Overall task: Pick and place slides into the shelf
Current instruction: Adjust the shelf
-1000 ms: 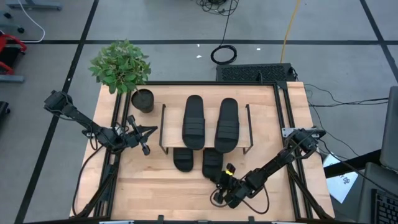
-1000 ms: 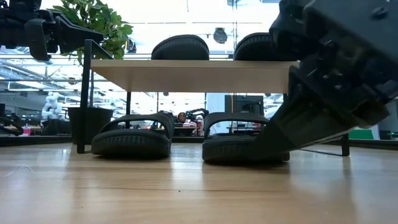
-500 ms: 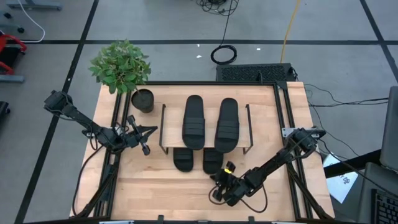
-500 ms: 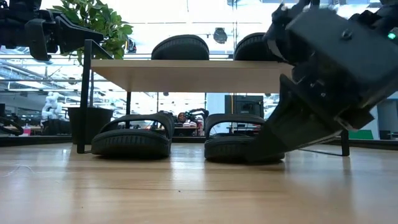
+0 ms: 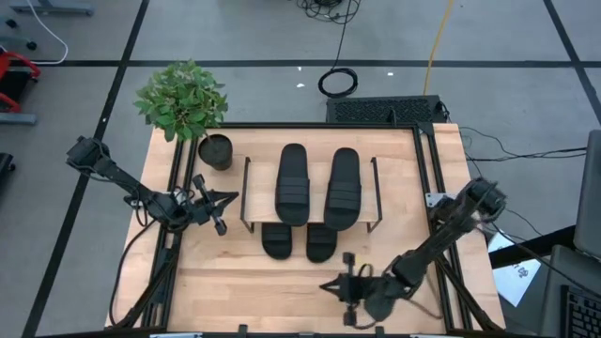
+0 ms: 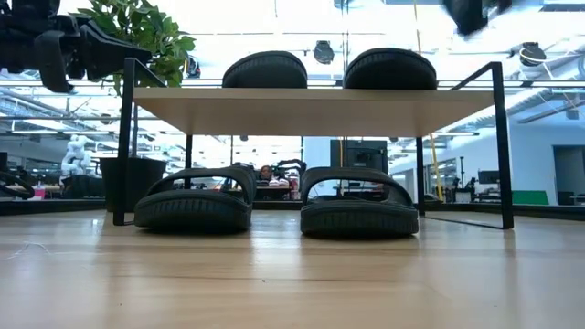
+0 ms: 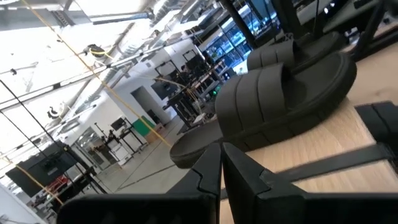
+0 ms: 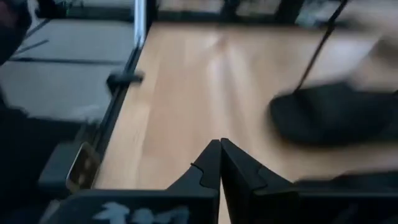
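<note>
- The right gripper [image 5: 344,287] has pulled back from the shelf [image 5: 254,188] since a second ago — then it sat against the near end of the right lower slide, now it lies well apart from it, near the desk's [image 5: 244,282] front edge, free of any load.
- In its own wrist view the right gripper's fingers [image 8: 214,163] meet at the tips, pressed together with nothing between them; a dark slide [image 8: 333,115] shows blurred beyond them on the desk.
- In the low view the big dark mass of the right arm that hid the right side of the shelf half a second ago is gone; only a scrap of it shows at the top edge.
- The right lower slide [image 6: 358,203] now stands clear on the desk under the top board, beside the left lower slide [image 6: 195,199]; from above, both near ends poke out from under the board's front edge.
- That right lower slide sits a little deeper under the board than a second ago, and its near end now roughly lines up with its neighbour's.
- The two upper slides [image 5: 292,183] and [image 5: 344,187] lie side by side on the top board, unchanged.
- The left gripper [image 5: 208,202] stays where it was — raised just left of the shelf, beside the potted plant [image 5: 183,101], fingers [image 7: 208,171] closed together and empty.
</note>
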